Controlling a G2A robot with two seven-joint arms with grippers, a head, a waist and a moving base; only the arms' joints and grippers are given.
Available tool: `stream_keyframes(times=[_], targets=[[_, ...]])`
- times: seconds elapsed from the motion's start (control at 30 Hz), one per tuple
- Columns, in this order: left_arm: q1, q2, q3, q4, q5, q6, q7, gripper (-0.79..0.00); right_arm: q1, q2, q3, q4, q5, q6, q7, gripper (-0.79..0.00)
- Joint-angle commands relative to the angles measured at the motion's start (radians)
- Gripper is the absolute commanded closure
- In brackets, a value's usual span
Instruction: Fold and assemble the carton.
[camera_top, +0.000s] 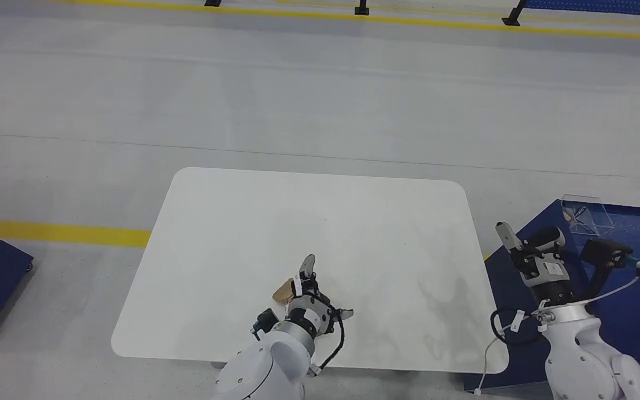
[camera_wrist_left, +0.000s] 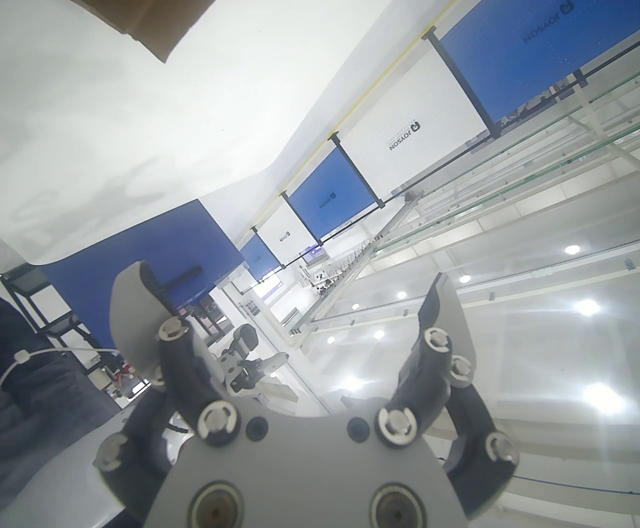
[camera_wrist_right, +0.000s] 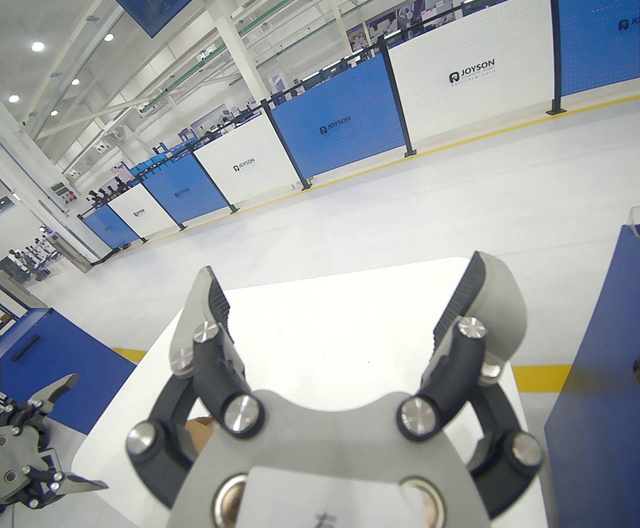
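Observation:
A small brown piece of carton (camera_top: 284, 291) lies on the white table (camera_top: 300, 220) near its front edge. My left gripper (camera_top: 328, 290) is right beside it, open, with nothing between its fingers. In the left wrist view the carton (camera_wrist_left: 145, 22) sits past the open gripper (camera_wrist_left: 292, 305), apart from both fingers. My right gripper (camera_top: 528, 245) hangs off the table's right edge, open and empty. The right wrist view has that gripper (camera_wrist_right: 345, 292) facing across the table (camera_wrist_right: 325, 325), with a bit of the carton (camera_wrist_right: 200, 430) behind one finger and the left gripper (camera_wrist_right: 40, 450) farther off.
A blue stand (camera_top: 585, 250) with a clear plastic holder (camera_top: 585, 212) is just right of the table, close to my right arm. Another blue stand (camera_top: 10, 265) is off the left side. Most of the tabletop is bare white.

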Motion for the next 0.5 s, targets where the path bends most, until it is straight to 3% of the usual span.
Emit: stream_keyframes(times=[0.0, 0.33, 0.47], targets=[[0.000, 0.000, 0.000, 0.000, 0.000, 0.000, 0.000, -0.785, 0.000, 0.000, 0.000, 0.000, 0.000, 0.000, 0.000, -0.785], [-0.001, 0.001, 0.000, -0.001, 0.010, 0.002, -0.004, -0.785, 0.000, 0.000, -0.001, 0.004, 0.001, 0.004, 0.004, -0.785], [-0.007, 0.011, 0.046, -0.045, 0.251, 0.110, 0.011, -0.785, 0.046, 0.002, -0.035, 0.015, -0.015, 0.031, 0.103, -0.785]])
